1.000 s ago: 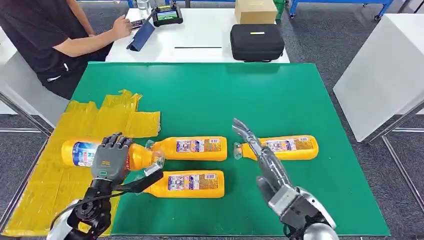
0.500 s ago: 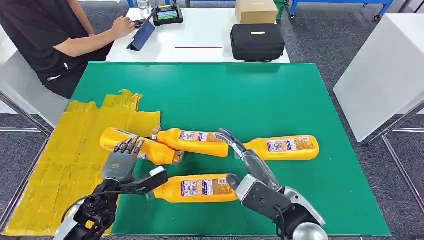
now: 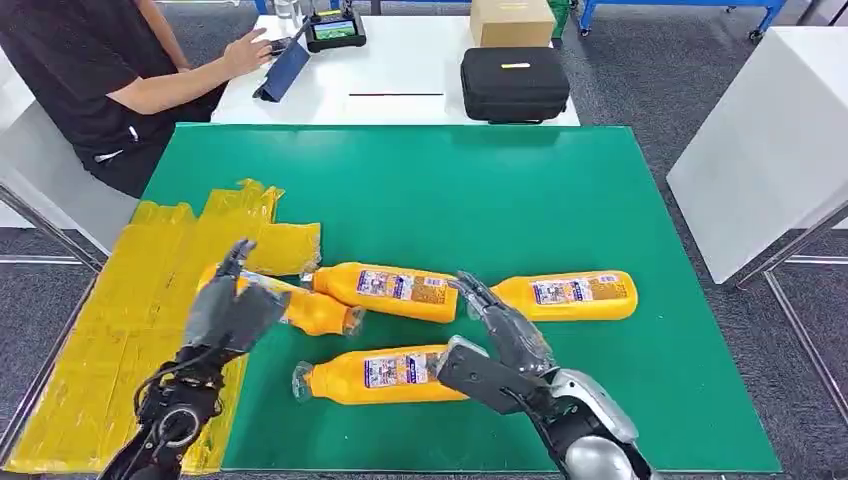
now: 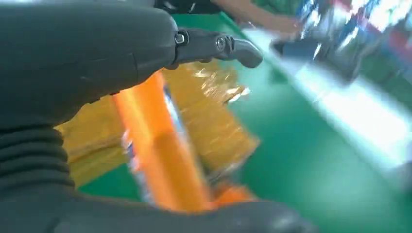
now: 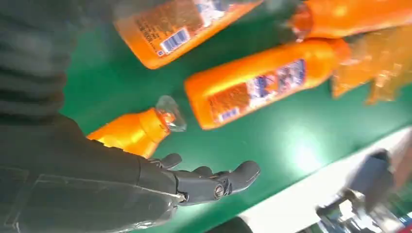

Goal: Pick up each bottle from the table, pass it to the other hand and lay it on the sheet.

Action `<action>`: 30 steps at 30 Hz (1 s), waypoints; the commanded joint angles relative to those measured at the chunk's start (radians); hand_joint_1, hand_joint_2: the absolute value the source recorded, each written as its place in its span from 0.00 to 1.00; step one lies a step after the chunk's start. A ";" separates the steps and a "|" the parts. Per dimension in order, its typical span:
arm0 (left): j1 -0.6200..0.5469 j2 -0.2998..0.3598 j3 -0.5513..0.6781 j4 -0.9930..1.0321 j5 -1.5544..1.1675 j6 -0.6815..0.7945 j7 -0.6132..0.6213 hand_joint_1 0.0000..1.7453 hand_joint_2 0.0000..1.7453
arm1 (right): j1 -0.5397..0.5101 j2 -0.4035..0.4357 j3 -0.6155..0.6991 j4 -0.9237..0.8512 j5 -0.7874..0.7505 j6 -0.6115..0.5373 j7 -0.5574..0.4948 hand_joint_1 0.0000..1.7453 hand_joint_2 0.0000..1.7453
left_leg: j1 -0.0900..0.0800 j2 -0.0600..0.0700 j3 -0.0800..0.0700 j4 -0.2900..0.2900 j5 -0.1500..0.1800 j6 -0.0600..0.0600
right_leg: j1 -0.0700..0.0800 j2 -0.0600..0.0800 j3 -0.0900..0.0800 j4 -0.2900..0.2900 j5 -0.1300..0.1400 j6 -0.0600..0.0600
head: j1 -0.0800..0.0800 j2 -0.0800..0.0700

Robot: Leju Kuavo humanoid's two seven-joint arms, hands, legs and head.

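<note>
The left hand is open above an orange bottle at the edge of the yellow sheet. The right hand is open over the green mat, near three more bottles.

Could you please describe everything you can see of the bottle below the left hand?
The bottle below the left hand is orange plastic, seemingly filled with orange liquid, with a pale printed label that the left hand mostly hides. It lies tilted, its base over the yellow sheet and its clear-capped neck over the green mat, close to the neighbouring bottle. The left wrist view shows it blurred beyond the thumb and fingers.
</note>
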State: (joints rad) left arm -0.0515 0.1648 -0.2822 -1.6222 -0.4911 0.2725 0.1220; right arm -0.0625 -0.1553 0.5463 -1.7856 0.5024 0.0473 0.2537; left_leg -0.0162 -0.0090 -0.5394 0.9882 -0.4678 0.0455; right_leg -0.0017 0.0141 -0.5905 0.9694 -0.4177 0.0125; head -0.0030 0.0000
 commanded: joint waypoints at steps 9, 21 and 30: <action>0.242 -0.098 0.099 -0.420 0.502 0.239 -0.194 0.00 0.00 | -0.109 0.033 0.078 0.194 0.144 0.080 0.058 0.00 1.00 | 0.002 0.004 0.006 0.000 -0.004 -0.005 | 0.002 0.002 0.006 -0.001 -0.002 0.000 | 0.000 0.000; 0.228 -0.097 0.107 -0.408 0.544 0.242 -0.210 0.00 0.00 | -0.159 0.070 0.139 0.261 0.181 0.136 0.078 0.00 1.00 | 0.001 0.004 0.004 -0.001 -0.001 -0.003 | 0.001 0.002 0.004 -0.001 0.000 0.000 | 0.000 0.000; 0.196 -0.086 0.085 -0.365 0.560 0.229 -0.221 0.00 0.00 | -0.184 0.078 0.185 0.332 0.219 0.168 0.101 0.00 1.00 | 0.001 0.001 0.005 -0.002 -0.001 -0.003 | 0.001 0.000 0.005 -0.002 0.000 0.000 | 0.000 0.000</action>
State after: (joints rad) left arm 0.1869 0.0824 -0.1785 -2.0455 0.0519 0.5104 -0.0938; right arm -0.1765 -0.0942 0.6573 -1.6006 0.6977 0.1908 0.3346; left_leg -0.0161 -0.0094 -0.5393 0.9881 -0.4677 0.0453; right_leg -0.0017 0.0140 -0.5904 0.9693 -0.4178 0.0124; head -0.0027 0.0000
